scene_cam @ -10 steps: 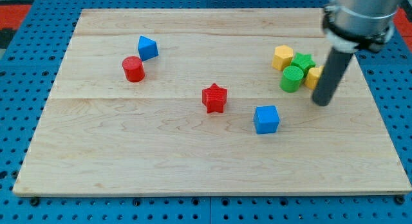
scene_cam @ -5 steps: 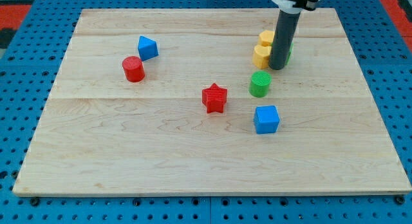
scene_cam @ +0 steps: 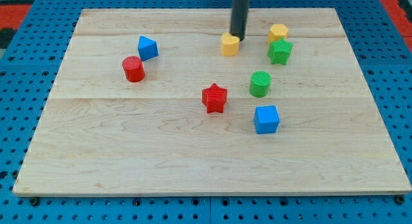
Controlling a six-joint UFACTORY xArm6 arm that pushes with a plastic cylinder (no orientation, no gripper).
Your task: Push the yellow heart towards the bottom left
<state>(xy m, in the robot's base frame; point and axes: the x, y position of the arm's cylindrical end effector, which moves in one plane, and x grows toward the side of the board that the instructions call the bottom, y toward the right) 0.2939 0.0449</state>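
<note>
Two yellow blocks (scene_cam: 230, 44), two green (scene_cam: 280, 51), two red (scene_cam: 214, 98), two blue (scene_cam: 266, 119).

Pale wooden board (scene_cam: 129, 159) on blue pegboard (scene_cam: 19, 205); blocks around the red star (scene_cam: 214, 98) are yellow, green, blue and red; the rod is dark.

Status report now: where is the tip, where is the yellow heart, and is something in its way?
My tip at the yellow heart's upper right edge, apparently touching. Heart near the view's top centre. Red star lies toward the bottom, slightly left of the heart; may obstruct.

Pale, smooth-grained wooden board (scene_cam: 129, 153); matt plastic-looking yellow heart (scene_cam: 229, 44); blue perforated base (scene_cam: 399, 89) beneath.
</note>
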